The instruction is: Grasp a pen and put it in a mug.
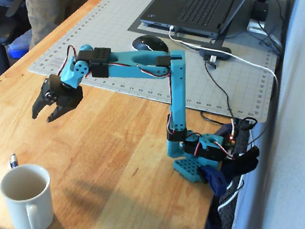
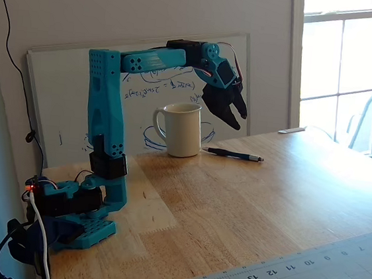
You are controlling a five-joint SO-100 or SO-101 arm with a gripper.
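While my arm [image 1: 142, 66] reaches out from its blue base [image 1: 190, 168] at the table's edge, my gripper [image 1: 44, 115] hangs in the air above the wooden table [image 1: 127, 163], touching nothing; its two dark fingers [image 1: 38, 109] point down and stand a little apart, so my hand is open and empty. From a fixed view on the other side the gripper [image 2: 236, 121] shows up above and just to the right of the mug [image 2: 183, 130], clear of its rim. That mug [image 1: 24, 196] is cream-white and stands upright near the table's front edge, its handle turned toward the lower right in a fixed view and toward the left in the other. The pen [image 2: 232, 154] lies flat on the wood just beside the mug, not inside it. Its long axis runs nearly level across that view, sloping slightly down to the right, with one end close to the foot of the mug and the silvery tip pointing away from it to the right. In a fixed view from the other side only a short end of the pen [image 1: 13, 160] peeks out past the mug's rim at the upper left; the rest is hidden behind the mug. Farther back on the table lie a grey cutting mat [image 1: 94, 41], a laptop [image 1: 196, 5] and a black mouse [image 1: 150, 43].
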